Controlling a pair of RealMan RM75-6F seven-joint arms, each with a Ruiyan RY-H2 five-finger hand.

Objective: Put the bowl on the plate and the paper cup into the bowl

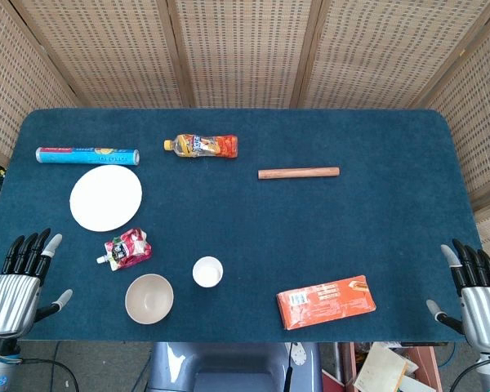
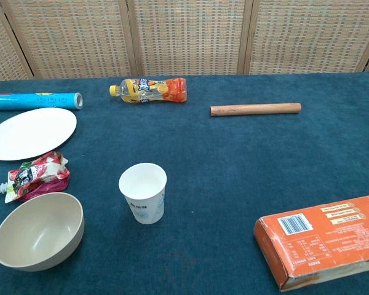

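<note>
The bowl (image 1: 149,298) sits upright and empty near the front edge of the table, toward seven o'clock from the table's middle. The paper cup (image 1: 207,271) stands just beside it at its two o'clock, mouth up, apart from it. The plate (image 1: 106,198) lies bare at the bowl's eleven o'clock, so nothing of the task looks done yet. A red pouch (image 1: 126,248) lies between bowl and plate, right in the straight path, so I'd guess the bowl has to be lifted over it.

The left hand (image 1: 20,282) rests at the table's front-left corner, at the bowl's nine o'clock, fingers apart and holding nothing; it looks the natural one to reach first. The right hand (image 1: 474,290) waits at the front-right corner, likewise spread and empty.

Farther out lie an orange box (image 1: 327,302), a wooden rod (image 1: 299,173), a drink bottle (image 1: 202,146) and a blue tube (image 1: 87,154).
</note>
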